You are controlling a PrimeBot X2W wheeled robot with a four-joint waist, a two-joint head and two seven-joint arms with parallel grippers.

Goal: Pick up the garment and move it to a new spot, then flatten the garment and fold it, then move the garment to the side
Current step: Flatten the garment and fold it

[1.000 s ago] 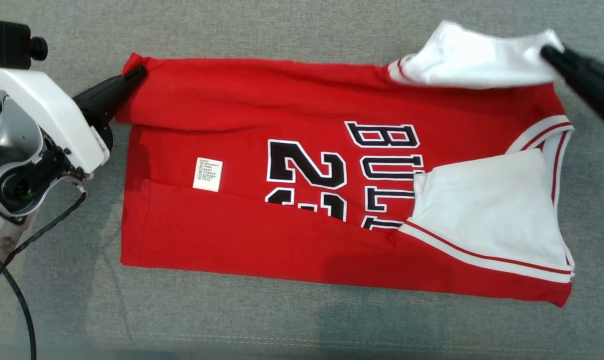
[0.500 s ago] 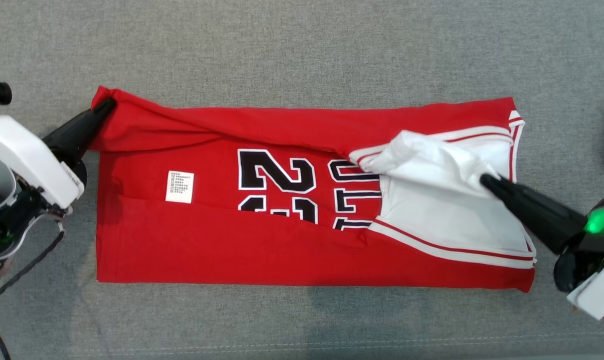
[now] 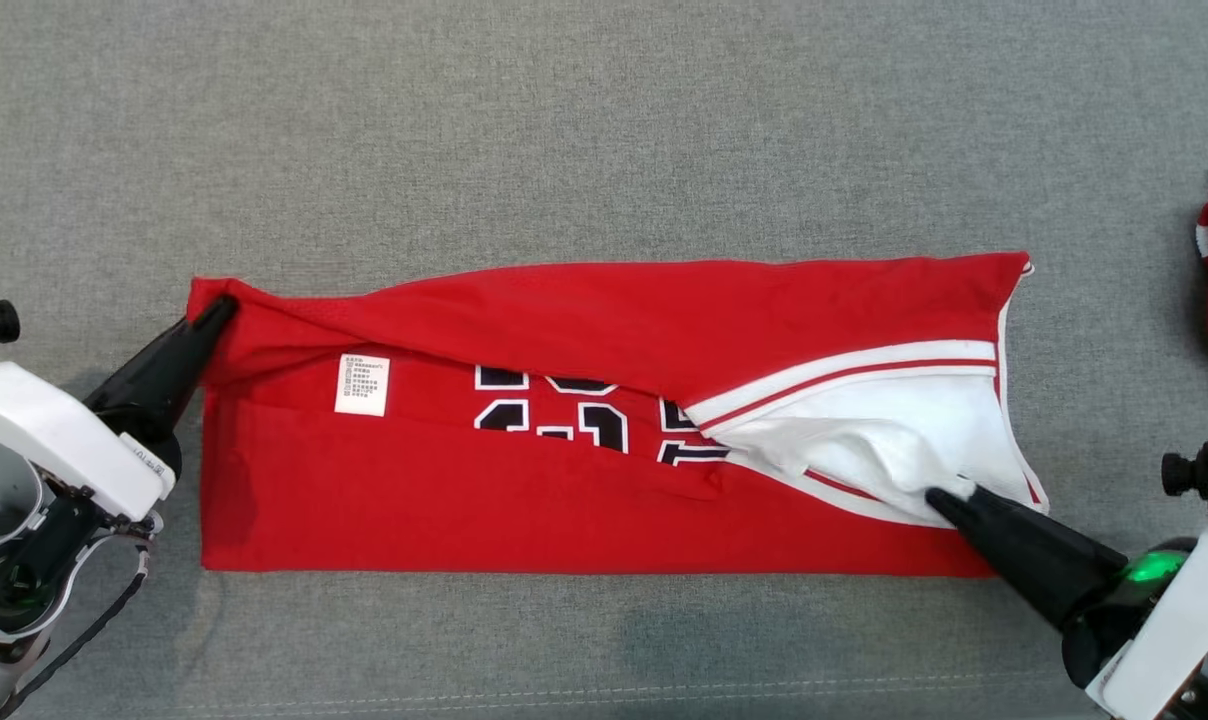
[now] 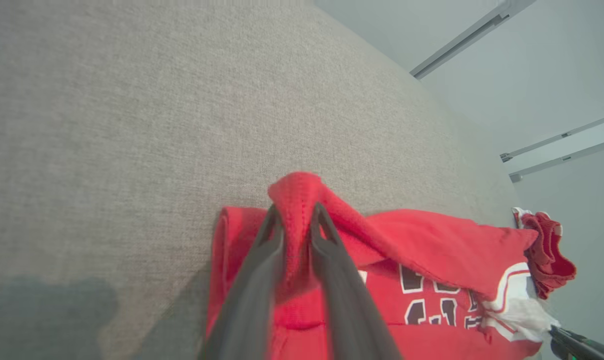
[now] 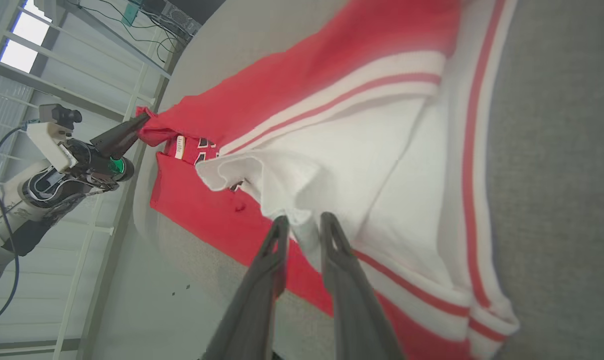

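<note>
- Garment (image 3: 584,500), a red jersey, lies lengthwise on the grey cloth surface (image 3: 564,120), its far long edge drawn over toward the near edge. Judged mid-fold.
- Left gripper (image 3: 219,310) is letting go of the flap's left corner, jaws opening with red cloth between them.
- Right gripper (image 3: 939,495) is letting go of white sleeve fabric at the right end, jaws opening, low by the near hem.
- The 2 grippers sit at opposite ends of the garment, both touching it.
</note>
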